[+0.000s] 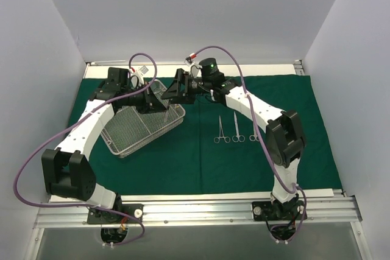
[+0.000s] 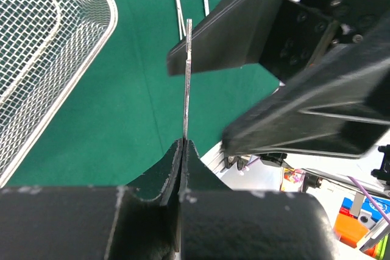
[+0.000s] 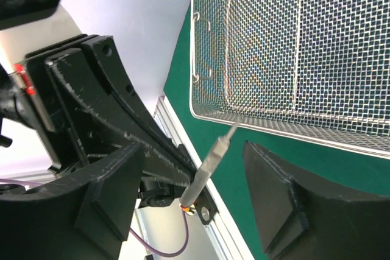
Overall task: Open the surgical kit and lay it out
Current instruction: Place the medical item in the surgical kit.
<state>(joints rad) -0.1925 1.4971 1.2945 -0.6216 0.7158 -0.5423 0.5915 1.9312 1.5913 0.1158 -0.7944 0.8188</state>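
Green drape (image 1: pixel 198 145) between tray (image 1: pixel 152 138) and forceps (image 1: pixel 220 127)

Reaches in from the left with the left arm (image 1: pixel 91 123), elbow folded low near its base. Pinches the left fingers (image 2: pixel 157 178) tight together on a slender steel instrument (image 2: pixel 187 89). Arcs in from the right with the right arm (image 1: pixel 256 106), wrist facing the other wrist. Holds the right fingers (image 3: pixel 113 199) parted, one to each side of that instrument.
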